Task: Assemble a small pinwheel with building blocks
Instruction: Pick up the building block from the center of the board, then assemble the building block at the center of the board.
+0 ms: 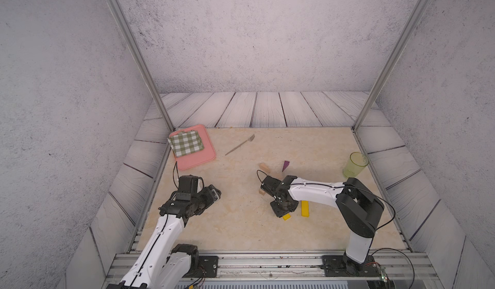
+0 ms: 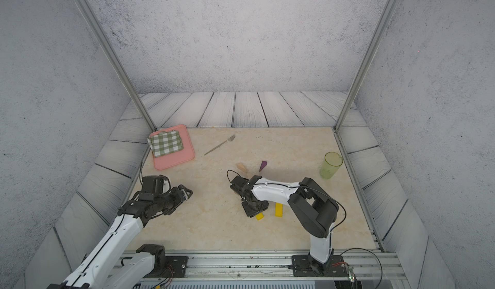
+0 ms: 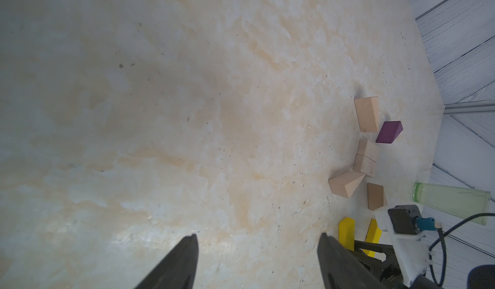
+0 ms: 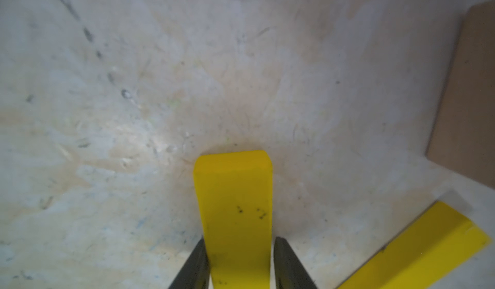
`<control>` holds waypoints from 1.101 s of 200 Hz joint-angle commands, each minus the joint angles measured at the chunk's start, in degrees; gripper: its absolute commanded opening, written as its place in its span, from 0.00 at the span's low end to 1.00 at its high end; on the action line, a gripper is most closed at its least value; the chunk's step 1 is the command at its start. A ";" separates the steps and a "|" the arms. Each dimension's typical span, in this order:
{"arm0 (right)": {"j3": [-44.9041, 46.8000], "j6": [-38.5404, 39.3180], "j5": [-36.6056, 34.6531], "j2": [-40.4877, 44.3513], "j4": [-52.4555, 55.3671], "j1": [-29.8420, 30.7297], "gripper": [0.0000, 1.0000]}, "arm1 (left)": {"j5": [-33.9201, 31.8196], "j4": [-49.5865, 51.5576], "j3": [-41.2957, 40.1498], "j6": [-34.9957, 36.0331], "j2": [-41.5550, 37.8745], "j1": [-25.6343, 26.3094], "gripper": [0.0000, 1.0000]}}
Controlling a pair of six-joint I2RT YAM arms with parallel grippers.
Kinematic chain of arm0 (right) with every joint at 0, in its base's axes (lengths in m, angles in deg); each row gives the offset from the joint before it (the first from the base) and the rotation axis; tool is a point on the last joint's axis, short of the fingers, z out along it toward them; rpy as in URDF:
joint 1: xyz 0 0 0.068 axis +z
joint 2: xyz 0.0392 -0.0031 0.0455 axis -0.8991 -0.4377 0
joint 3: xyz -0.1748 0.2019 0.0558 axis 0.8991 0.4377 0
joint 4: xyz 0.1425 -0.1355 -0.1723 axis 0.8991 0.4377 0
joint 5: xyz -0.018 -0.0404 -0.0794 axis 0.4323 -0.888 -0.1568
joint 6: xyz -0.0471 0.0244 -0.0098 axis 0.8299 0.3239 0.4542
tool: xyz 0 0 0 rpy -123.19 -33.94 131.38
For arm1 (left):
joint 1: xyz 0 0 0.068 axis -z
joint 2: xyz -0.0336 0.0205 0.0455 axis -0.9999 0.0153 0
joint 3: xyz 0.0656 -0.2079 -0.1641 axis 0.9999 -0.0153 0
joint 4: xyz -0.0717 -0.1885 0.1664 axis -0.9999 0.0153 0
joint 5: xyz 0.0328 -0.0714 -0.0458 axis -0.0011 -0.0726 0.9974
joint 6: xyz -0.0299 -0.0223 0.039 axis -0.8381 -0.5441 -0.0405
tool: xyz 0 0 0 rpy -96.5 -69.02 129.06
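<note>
The right jaws are closing on a yellow bar (image 4: 235,207) flat on the table (image 1: 227,220), well apart from the green cup (image 1: 355,165). In both top views the wrist (image 1: 284,206) hides most of it. The left jaws stand spread.

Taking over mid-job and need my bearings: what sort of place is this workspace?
Probably a staged robot test cell, not a real room: aluminium frame posts, plaster-look wall panels, and a metal mounting rail along the front edge.
</note>
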 commanded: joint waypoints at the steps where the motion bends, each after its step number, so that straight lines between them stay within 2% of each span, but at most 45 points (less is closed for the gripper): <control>1: 0.74 -3.62 0.33 1.32 1.19 -2.66 0.30 | 0.28 0.13 -0.11 0.92 -0.08 -0.63 0.77; 33: -1.72 -7.82 -0.15 0.72 1.85 -5.83 0.25 | 0.28 -0.04 -0.58 0.81 -0.43 -0.63 0.77; 102: -14.19 -11.19 -1.42 -7.46 6.07 -6.92 0.25 | 0.46 0.29 -0.63 0.81 -1.17 -0.67 0.78; 220: -16.07 -14.92 -0.73 -11.64 6.42 -7.89 0.27 | 0.81 0.04 -1.15 0.90 -1.78 -0.67 0.78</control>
